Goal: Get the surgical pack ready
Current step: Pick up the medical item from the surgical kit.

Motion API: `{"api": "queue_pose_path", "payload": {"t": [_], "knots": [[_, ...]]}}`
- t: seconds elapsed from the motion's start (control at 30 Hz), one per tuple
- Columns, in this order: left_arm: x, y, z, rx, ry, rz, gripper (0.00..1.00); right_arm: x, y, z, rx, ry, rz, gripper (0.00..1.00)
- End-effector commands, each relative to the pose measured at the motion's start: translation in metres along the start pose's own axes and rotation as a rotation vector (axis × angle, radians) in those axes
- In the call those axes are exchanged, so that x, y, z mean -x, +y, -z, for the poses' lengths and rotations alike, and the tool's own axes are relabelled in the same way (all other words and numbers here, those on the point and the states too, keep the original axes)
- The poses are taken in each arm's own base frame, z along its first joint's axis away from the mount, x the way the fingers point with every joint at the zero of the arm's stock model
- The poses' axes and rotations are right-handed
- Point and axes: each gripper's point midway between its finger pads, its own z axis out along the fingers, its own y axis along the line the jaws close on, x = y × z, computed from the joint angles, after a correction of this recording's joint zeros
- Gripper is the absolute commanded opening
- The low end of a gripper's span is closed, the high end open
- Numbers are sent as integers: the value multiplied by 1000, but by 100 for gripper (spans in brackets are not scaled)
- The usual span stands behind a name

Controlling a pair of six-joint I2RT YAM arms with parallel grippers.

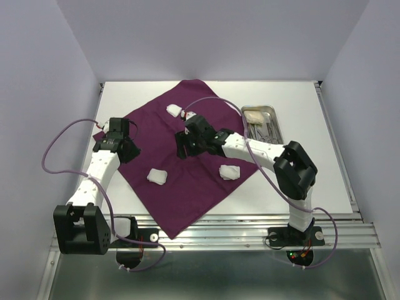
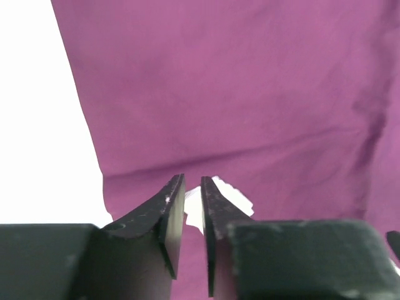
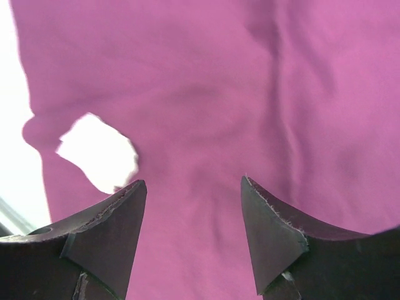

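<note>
The deep-purple cloth wrap [image 1: 187,181] lies spread as a diamond on the white table. Three white gauze wads rest on it: far [image 1: 173,110], near left [image 1: 157,176] and near right [image 1: 229,170]. The steel tray [image 1: 275,112] with silver instruments [image 1: 261,128] sits at the cloth's right corner. My left gripper [image 1: 129,152] [image 2: 192,178] hovers low over the cloth's left corner, its jaws a narrow gap apart with nothing pinched; a white patch [image 2: 234,197] shows just past its tips. My right gripper [image 1: 182,150] [image 3: 194,181] stands open over the cloth's middle, a gauze wad [image 3: 97,150] to its left.
Bare white table [image 1: 312,181] surrounds the cloth, with a metal rail [image 1: 250,232] along the near edge. Pale walls enclose the back and sides. The right arm's elbow [image 1: 295,167] rises over the bare table right of the cloth.
</note>
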Motion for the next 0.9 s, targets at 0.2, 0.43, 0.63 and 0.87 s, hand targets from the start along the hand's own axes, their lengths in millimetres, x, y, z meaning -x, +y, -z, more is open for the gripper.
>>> {"api": "queue_pose_path", "payload": {"t": [0.2,0.43,0.63,0.87], "knots": [[24,-11,18,-46,-87,-10,33,-12,92,-31,368,155,68,76],[25,-14,19,-67,-92,-8,33,-34,101,-50,412,253,77,77],[20,-14,14,-67,-75,-14,33,-59,103,-60,465,338,60,77],[19,-16,12,-76,-66,-15,33,-76,101,-69,481,391,42,76]]}}
